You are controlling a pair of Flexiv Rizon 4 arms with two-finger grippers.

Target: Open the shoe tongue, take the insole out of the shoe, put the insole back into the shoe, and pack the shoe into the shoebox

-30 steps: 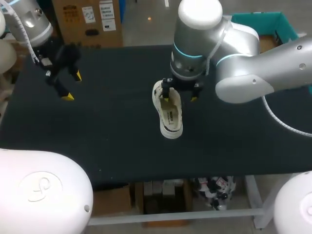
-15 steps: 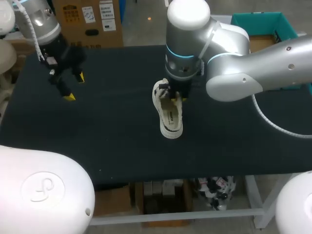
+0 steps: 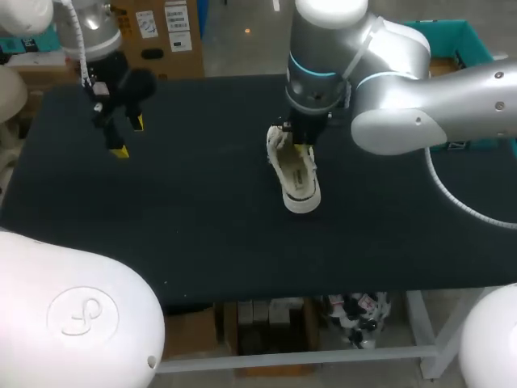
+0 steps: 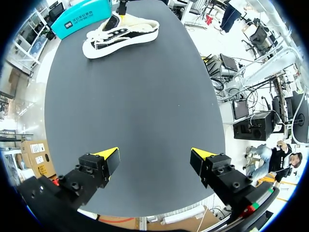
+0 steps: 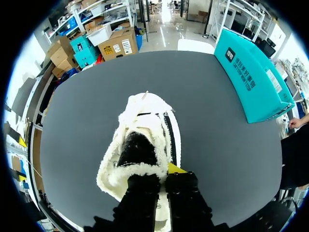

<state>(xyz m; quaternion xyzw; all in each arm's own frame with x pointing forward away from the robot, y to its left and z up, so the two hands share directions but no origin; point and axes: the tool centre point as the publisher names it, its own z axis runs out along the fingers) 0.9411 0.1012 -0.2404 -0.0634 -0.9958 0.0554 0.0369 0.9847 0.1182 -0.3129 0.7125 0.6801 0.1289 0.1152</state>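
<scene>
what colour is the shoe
The shoe is white with black trim and fleecy lining; clearest in right wrist view.

Black table (image 3: 202, 234), one shoe on it.
A white shoe (image 3: 297, 174) with a fleecy lining and a dark side stripe is held sole-down by the right gripper just off the table's middle, toward 2 o'clock in the head view, its length running from 11 to 5 o'clock.

Illumination: bright and even, from overhead.
Glare: soft highlights on the white and silver shells of the right arm (image 3: 404, 105).
Shadows: barely any on the matte black table (image 3: 202, 218), even beside the shoe (image 3: 299, 174).
</scene>
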